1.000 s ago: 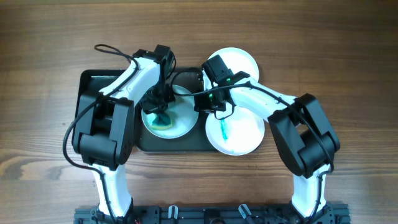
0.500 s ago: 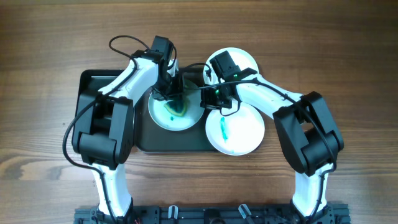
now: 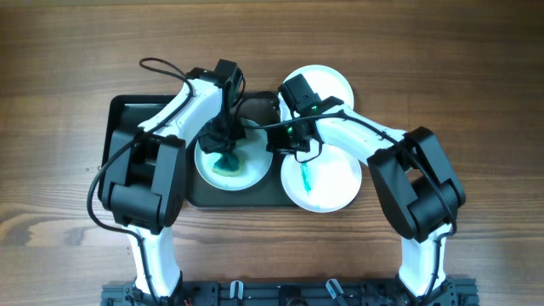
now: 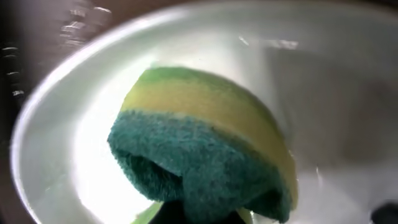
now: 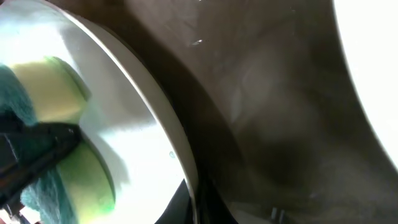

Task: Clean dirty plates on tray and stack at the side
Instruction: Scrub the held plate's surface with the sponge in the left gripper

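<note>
A white plate (image 3: 253,160) with a teal-green smear lies on the dark tray (image 3: 123,127). My left gripper (image 3: 223,143) is shut on a green and yellow sponge (image 4: 199,143) and presses it onto this plate (image 4: 56,155). My right gripper (image 3: 276,143) is shut on the plate's right rim (image 5: 158,124); the sponge also shows in the right wrist view (image 5: 53,93). A second plate (image 3: 336,183) with a thin teal smear lies at the tray's right end. A third plate (image 3: 331,85), plain white, lies on the table behind it.
Brown wooden table (image 3: 476,85) all round. The tray's left part (image 3: 136,115) is bare. Both arms cross over the tray's middle. A black cable (image 3: 157,66) loops above the left arm.
Half a second ago the plate and sponge sat farther back and right on the tray. Now they are back toward the front left, as one second ago. The other plates have not moved.
</note>
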You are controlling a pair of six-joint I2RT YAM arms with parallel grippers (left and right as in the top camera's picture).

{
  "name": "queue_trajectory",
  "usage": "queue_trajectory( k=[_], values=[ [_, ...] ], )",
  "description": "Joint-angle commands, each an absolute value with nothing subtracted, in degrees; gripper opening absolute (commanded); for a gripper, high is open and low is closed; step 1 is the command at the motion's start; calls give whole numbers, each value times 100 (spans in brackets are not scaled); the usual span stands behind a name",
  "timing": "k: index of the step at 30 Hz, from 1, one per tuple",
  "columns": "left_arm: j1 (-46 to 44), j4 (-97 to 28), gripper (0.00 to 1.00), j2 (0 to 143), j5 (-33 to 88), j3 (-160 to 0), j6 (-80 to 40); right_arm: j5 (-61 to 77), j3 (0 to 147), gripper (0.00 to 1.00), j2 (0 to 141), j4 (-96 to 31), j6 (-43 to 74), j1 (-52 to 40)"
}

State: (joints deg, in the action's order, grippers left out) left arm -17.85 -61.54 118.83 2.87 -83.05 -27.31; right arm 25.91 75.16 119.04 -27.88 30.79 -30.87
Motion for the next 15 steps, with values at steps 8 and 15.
queue_trajectory(
  k=[8,15],
  values=[
    [-2088,-4923,4,11948,1347,-7282,-2047,2408,7435,4,12206,-2801,3146,-3002],
    [-2091,-4722,4,11723,-622,-7236,-3671,2403,7432,4,12243,-2816,3142,-3002]
  ],
)
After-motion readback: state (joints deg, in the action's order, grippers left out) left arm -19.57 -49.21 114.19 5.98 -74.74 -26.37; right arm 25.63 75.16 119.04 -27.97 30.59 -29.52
